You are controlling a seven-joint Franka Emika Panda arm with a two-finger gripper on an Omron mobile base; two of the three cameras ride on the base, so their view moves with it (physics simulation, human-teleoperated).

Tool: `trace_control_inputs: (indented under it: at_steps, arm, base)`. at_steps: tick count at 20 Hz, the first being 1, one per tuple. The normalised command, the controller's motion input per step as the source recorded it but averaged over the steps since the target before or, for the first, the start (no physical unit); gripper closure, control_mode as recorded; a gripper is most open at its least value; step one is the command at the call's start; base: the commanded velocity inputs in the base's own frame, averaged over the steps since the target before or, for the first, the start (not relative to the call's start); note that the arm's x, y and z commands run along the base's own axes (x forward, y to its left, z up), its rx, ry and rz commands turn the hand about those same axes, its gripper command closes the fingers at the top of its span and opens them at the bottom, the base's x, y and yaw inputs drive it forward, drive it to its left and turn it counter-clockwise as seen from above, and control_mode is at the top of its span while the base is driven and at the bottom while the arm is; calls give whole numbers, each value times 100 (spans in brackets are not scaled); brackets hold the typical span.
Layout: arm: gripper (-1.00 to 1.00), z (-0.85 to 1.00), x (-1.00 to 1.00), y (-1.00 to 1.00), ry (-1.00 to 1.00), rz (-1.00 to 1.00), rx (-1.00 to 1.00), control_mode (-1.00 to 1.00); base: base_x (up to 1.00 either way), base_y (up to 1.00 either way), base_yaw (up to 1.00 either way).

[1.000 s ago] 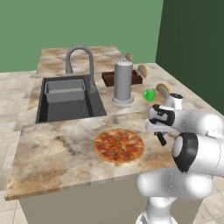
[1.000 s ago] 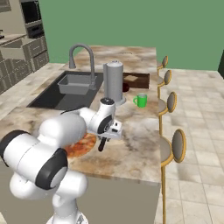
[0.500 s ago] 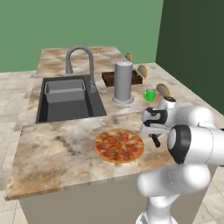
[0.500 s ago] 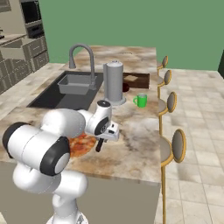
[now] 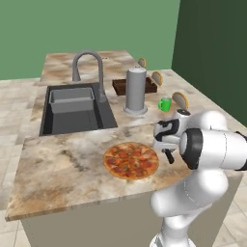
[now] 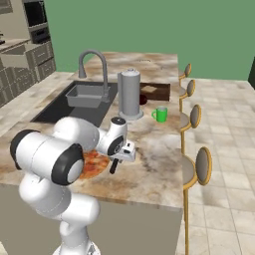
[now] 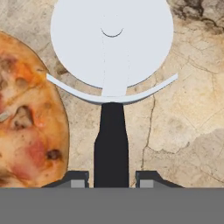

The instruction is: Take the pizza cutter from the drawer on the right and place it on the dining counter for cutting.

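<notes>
**Cutter in my grip, low over the counter beside the pizza**

My 2-finger gripper [image 7: 112,177] is pinched on the slim black handle of the pizza cutter [image 7: 112,70], whose round silver-grey wheel blade points away from me in the hand view. My 2 dark fingertips [image 7: 75,179] sit one on each side of the handle, pressed against it. Under the wheel I see the tan-brown marbled stone top of the dining counter [image 7: 188,113], and on one side of that view lies the edge of the round pizza with red and orange topping [image 7: 26,127], just beside the cutter; whether they touch I cannot tell.

From the left base view, my gripper [image 5: 166,153] hangs low over the dining counter [image 5: 58,164], just past the right edge of the pizza [image 5: 131,160]. The black handle [image 5: 169,157] slants down toward the stone. Whether the cutter rests on the surface, I cannot tell.

From the right base view, the pizza cutter [image 6: 114,165] shows as a dark stub under my gripper [image 6: 123,155], next to the pizza [image 6: 94,164]. Farther along the counter [image 6: 154,169] stand 1 tall grey cylinder canister [image 6: 129,93], 1 small green mug [image 6: 160,114], a dark brown wooden board [image 6: 155,90], and the built-in dark grey sink [image 6: 74,102] with its curved grey faucet [image 6: 94,64].
</notes>
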Motion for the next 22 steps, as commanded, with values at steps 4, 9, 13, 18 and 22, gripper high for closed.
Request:
trace_control_inputs:
  at_steps: [4, 9, 13, 18, 22]
  arm:
    - [100, -14, 14, 0, 0, 0, 0, -100]
    - [100, -8, 5, 0, 0, 0, 0, -100]
    - [-100, -12, 5, 0, 0, 0, 0, -100]
    - [-100, -2, 1, 0, 0, 0, 0, -100]
    - [-100, 0, 0, 0, 0, 0, 0, -100]
  base:
    - [0, 0, 0]
    - [0, 0, 0]
    - [0, 0, 0]
    - [0, 0, 0]
    - [0, 0, 0]
